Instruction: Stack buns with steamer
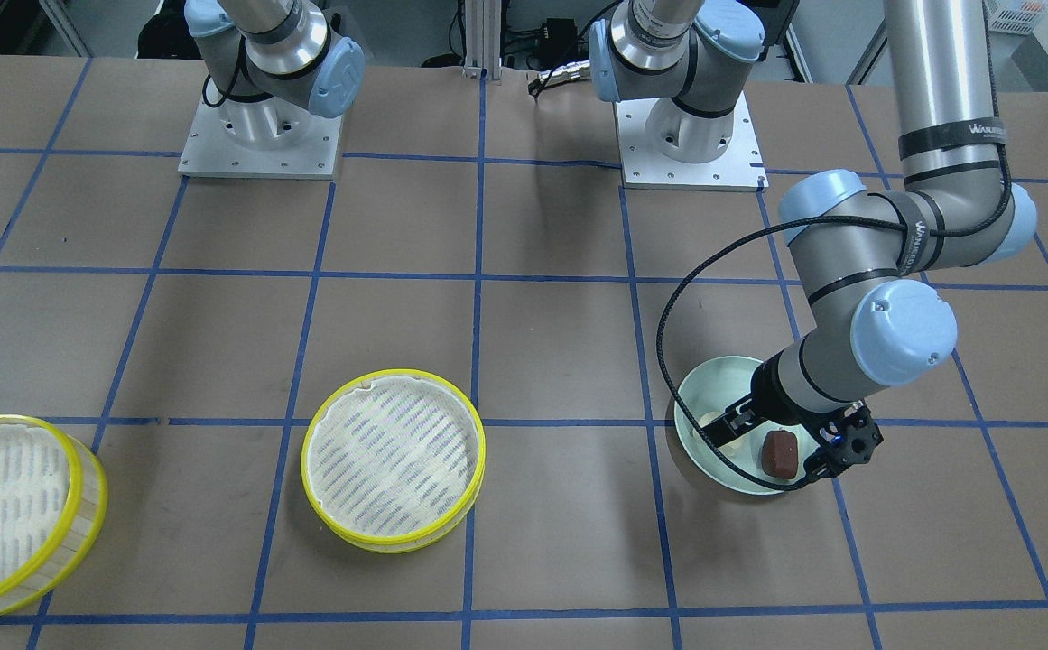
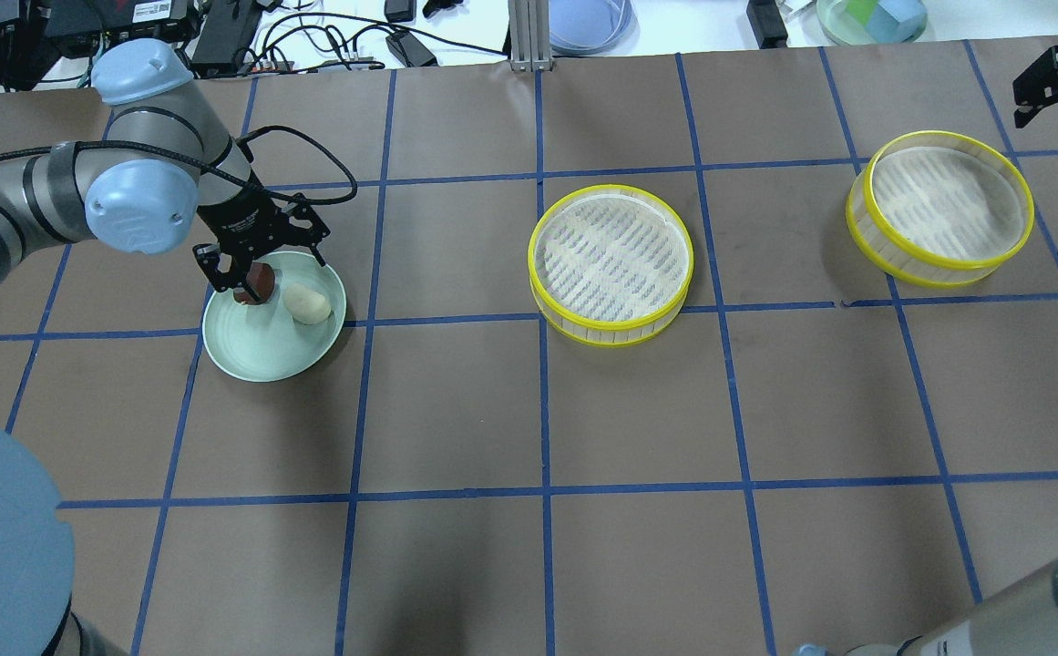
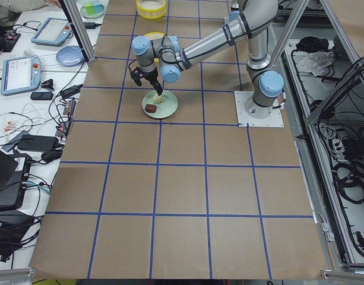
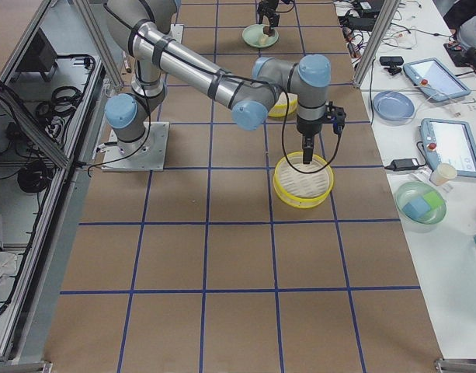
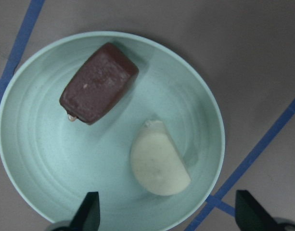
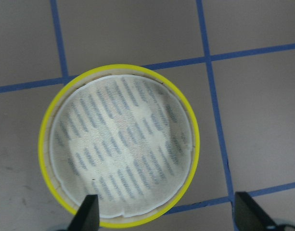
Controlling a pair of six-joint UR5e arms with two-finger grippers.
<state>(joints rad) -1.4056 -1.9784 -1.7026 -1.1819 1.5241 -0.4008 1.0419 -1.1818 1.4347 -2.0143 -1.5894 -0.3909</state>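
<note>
Over the green plate (image 5: 36,168) hangs the left end effector (image 5: 169,214). Its two fingers (image 5: 89,214) are spread wide and hold nothing. Both buns lie on that plate, near each other but not touching.

From the left wrist camera, the white bun (image 5: 159,161) is the closer one. It sits just ahead of the gap between the fingers, a bit toward one side. The brown bun (image 5: 99,83) is farther ahead and off to the other side. The brown bun is long, and its long side runs on a slant, not in line with the fingers and not straight across them. I think the wrist would need to turn a little to pinch it across its short sides. From above, the end effector covers part of the brown bun, so I cannot tell how high it is over it.

Both buns are much closer to the left arm. The right end effector (image 6: 166,214) is well apart from them. It is also spread open and empty, over the far tray (image 6: 44,144). The middle tray (image 2: 611,330) stands on the counter (image 2: 456,410) between the plate and the far tray. Both trays have nothing in them.
</note>
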